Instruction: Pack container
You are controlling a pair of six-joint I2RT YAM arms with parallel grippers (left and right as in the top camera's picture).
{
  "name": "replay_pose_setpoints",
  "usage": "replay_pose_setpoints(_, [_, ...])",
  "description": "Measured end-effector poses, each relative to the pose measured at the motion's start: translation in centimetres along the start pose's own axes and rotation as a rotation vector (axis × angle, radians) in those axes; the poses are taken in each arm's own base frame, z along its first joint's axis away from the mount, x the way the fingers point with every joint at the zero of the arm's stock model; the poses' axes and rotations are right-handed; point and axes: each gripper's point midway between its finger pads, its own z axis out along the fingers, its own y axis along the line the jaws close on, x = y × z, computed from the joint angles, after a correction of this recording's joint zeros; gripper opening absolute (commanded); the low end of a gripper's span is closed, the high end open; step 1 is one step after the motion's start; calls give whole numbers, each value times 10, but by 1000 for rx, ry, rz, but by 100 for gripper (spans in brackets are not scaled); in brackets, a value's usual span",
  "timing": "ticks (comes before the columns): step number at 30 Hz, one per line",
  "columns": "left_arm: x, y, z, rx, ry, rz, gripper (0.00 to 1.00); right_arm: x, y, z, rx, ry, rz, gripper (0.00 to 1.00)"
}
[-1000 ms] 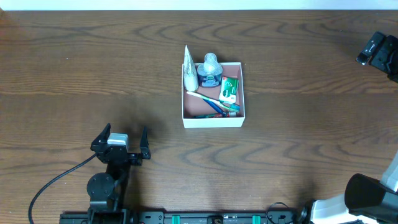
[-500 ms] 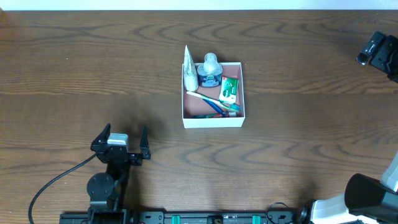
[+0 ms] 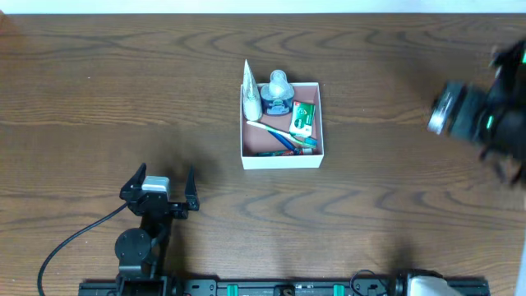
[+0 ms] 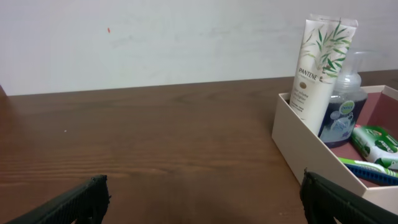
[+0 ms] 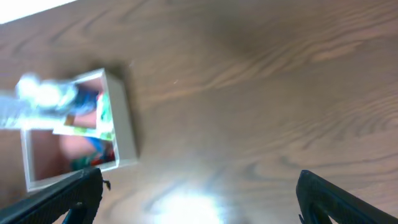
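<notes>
Container (image 3: 282, 159) is seen ahead-right of left gripper (image 3: 164, 174), left of right gripper (image 5: 199, 202) | both sets of jaws are spread, nothing held | tube (image 4: 318, 68) is stood upright against wall, likely so toothbrushes (image 3: 271, 129) lie flat | packing is judged complete

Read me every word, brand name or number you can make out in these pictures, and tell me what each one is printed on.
"PANTENE": on the white tube standing in the corner of the box, left wrist view.
Blue pump bottle: it has a label with a logo, too small to read.
Green packet: the print is too blurred to read.
Overhead and right wrist views: nothing legible; the right wrist view is motion-blurred.
</notes>
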Motion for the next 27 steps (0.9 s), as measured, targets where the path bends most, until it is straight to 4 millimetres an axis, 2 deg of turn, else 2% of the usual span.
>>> replay_pose_setpoints(2, [0,0,0,0,0,0,98,19,3,-6,-40,-31,-13,99])
replay_pose_setpoints(5, [0,0,0,-3,0,-3,98,38,8,-4,-114,-93,-17,99])
replay_pose_setpoints(9, [0,1,0,-3,2,-7,98,74,13,11,-209,-113,-23,99])
replay_pose_setpoints(12, [0,1,0,-3,1,-7,98,92,16,23,-268,-156,-28,99])
replay_pose_setpoints(15, [0,1,0,-4,2,-7,98,89,22,27,-333,-302,-54,99])
replay_pose_setpoints(21, [0,1,0,-4,1,-7,98,69,33,24,-426,-659,-156,99])
replay_pose_setpoints(24, [0,1,0,-3,1,-7,98,67,34,29,-447,-798,-191,99])
replay_pose_setpoints(27, [0,1,0,-4,1,-7,98,73,33,41,-459,-892,-213,99])
